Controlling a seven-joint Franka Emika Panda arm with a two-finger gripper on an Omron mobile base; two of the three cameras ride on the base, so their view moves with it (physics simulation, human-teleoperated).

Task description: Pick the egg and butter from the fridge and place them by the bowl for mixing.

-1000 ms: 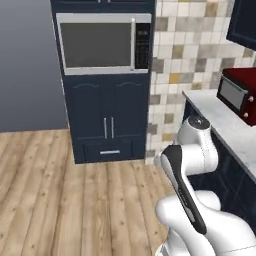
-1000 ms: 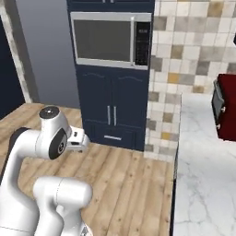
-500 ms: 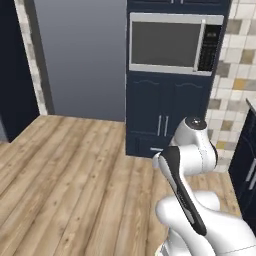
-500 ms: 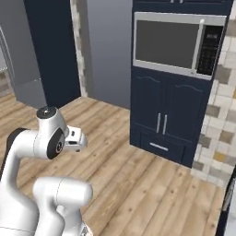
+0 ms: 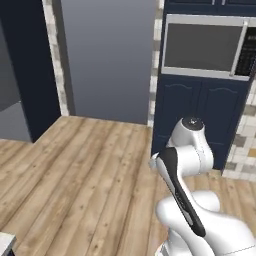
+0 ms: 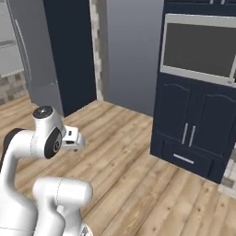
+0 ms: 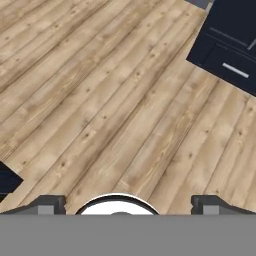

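We saw the fridge (image 6: 34,55) at the far left of the right base view, a tall grey metallic body with a long thin vertical handle, its doors closed, standing beside a dark navy cabinet (image 6: 69,50). Further right stood a navy cabinet stack (image 6: 198,133) carrying a built-in microwave (image 6: 200,48), with a drawer below. In the hand view the gripper (image 7: 127,202) hung over the wooden floor (image 7: 100,100) with its jaws spread wide and nothing between them, its fingertips (image 7: 47,202) well apart.
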